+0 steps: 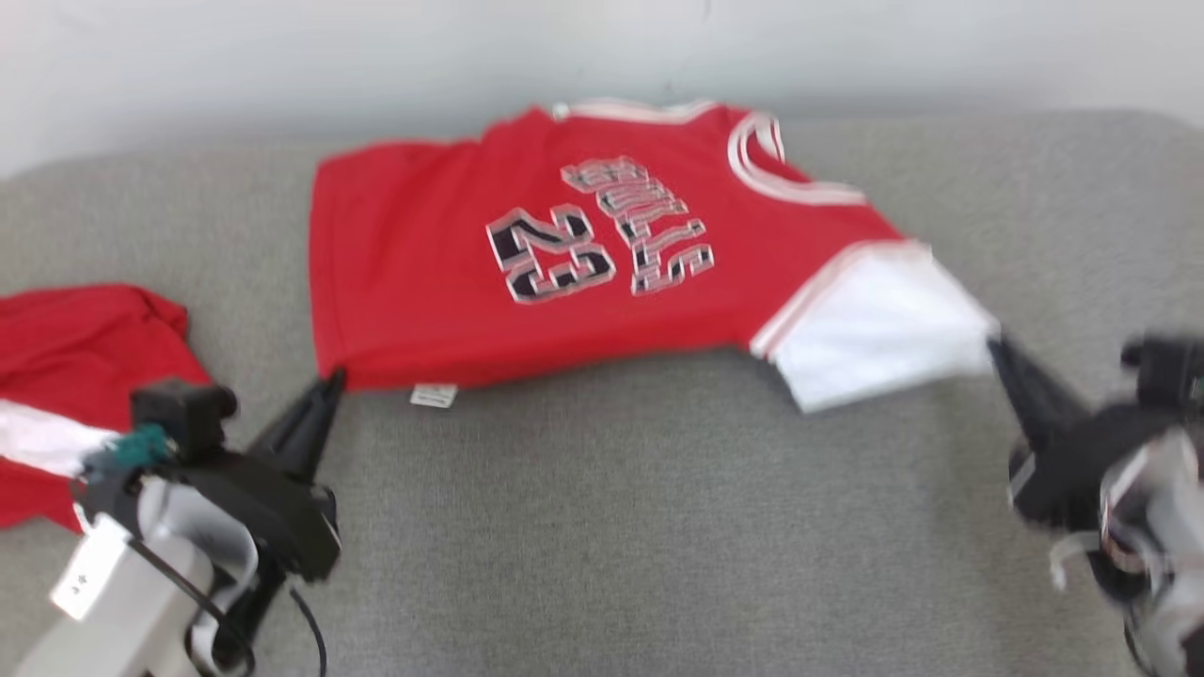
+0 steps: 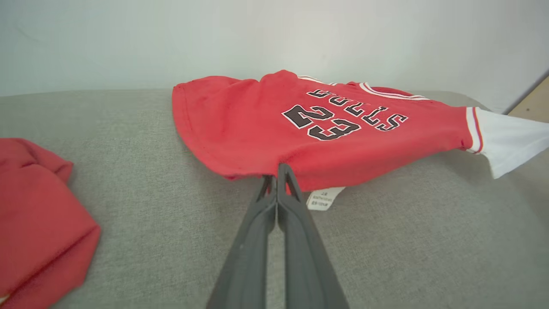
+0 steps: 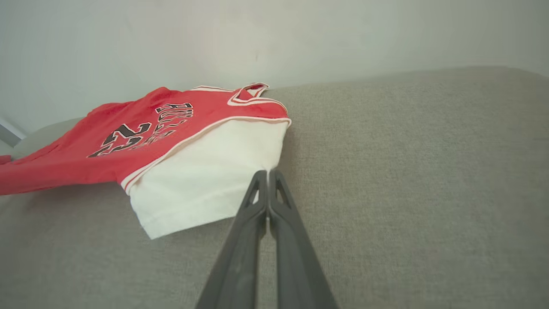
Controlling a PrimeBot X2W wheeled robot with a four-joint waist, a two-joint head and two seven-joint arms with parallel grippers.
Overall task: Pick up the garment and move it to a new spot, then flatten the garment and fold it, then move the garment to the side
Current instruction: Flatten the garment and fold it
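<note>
Step, as I judge it: the flatten part, w/ the jersey (image 1: 564,273) strung between my two grippers along its near edge. It lies face up on the grey cushion (image 1: 611,527), number and lettering showing, collar toward the right. The near edge looks lifted a bit, going by the shadow under it in both wrist views.

My left gripper (image 1: 331,384) is pinched tight on the red hem corner, just beside the small white label (image 1: 434,396). The left wrist view shows the fingers pressed together w/ cloth at the tips (image 2: 278,171).

My right gripper (image 1: 999,346) is closed at the corner of the white sleeve (image 1: 875,324). The head view is blurred on that side, so I'd say it prob. has the cloth, and the right wrist view (image 3: 267,174) backs that.

Next move calls for even tension btw both hands, then lowering the edge flat w/o bunching. A second red garment (image 1: 75,357) sits well apart on my left, so keep clear of it.
</note>
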